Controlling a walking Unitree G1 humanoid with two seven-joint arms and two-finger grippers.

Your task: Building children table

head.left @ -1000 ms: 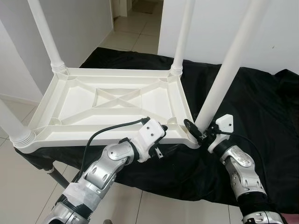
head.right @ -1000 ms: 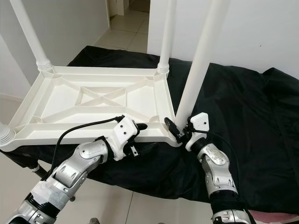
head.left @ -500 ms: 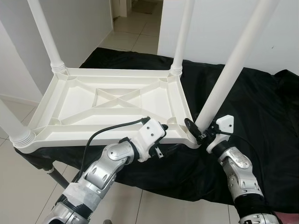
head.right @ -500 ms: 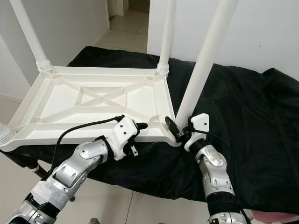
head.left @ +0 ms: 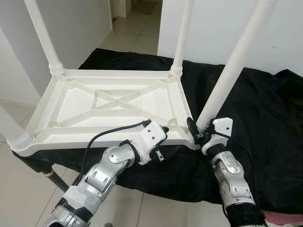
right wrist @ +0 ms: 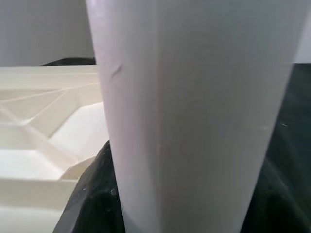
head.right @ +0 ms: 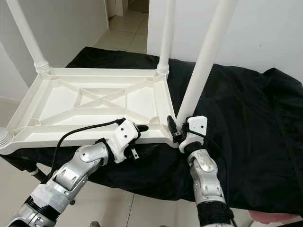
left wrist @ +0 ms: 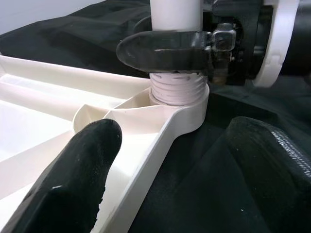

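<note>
The white plastic table [head.left: 71, 106] lies upside down on a black cloth. Legs stand in its far left [head.left: 45, 38], far right [head.left: 182, 33] and near left [head.left: 12, 130] corners. A fourth leg [head.left: 232, 66] leans up from the near right corner socket [left wrist: 182, 109], its threaded end [left wrist: 177, 90] partly showing above it. My right gripper [head.left: 198, 132] is shut on this leg just above the socket; the leg [right wrist: 194, 121] sits between its fingers. My left gripper [head.left: 162, 141] straddles the near rim beside that corner, one finger [left wrist: 73, 189] inside the rim, the other outside.
The black cloth [head.left: 265, 109] covers a low platform whose front edge drops to tiled floor [head.left: 28, 198]. A dark metal support [head.left: 57, 179] shows under the near left. White walls stand behind, with a doorway [head.left: 137, 19] at the back.
My right wrist has shifted slightly left toward the corner, still holding the leg, and the leg's tilt has changed a little. The left gripper stays on the rim.
</note>
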